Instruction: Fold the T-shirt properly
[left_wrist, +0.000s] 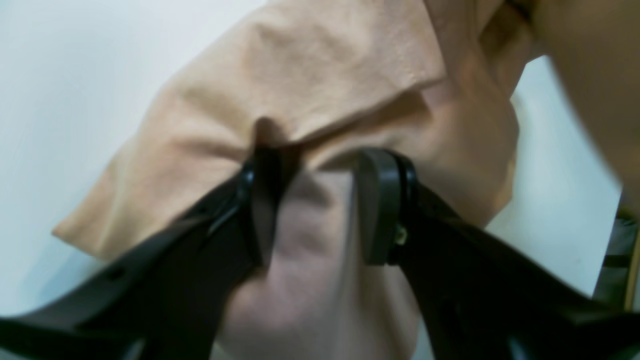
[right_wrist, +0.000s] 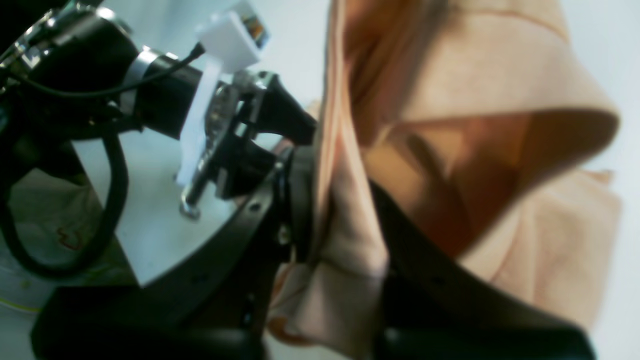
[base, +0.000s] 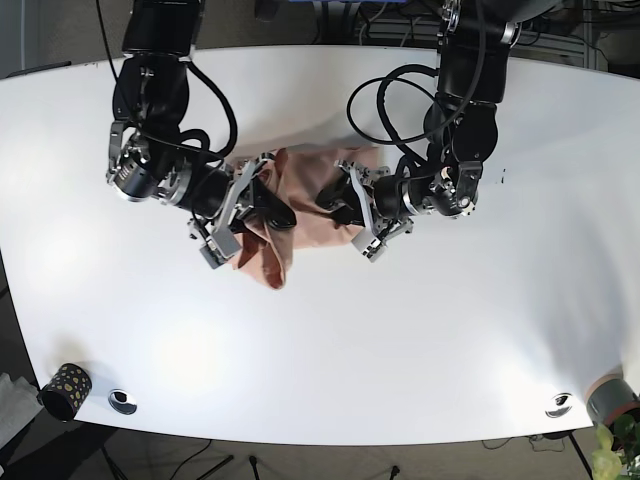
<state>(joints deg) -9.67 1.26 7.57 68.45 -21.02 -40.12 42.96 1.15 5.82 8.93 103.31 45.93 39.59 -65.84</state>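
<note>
One crumpled peach cotton T-shirt (base: 300, 200) lies mid white desk (base: 420, 330); two end effectors, left (left_wrist: 320, 205) at 3 o'clock and right (right_wrist: 340, 210) at 9, each clamp its fabric.

A white counter (base: 420, 340) fills the frame; at its lower left edge sits a dark, gold-speckled cup (base: 64, 388), perhaps a holder.

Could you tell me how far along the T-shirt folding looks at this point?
Early to midway. Done: both sides of the T-shirt are gathered up, so it is bunched at the table's centre rather than spread flat. In hand: the left gripper and the right gripper each pinch a bunch of cloth, lifting it. Left: laying neat folds and smoothing; no tidy rectangle shows.
</note>
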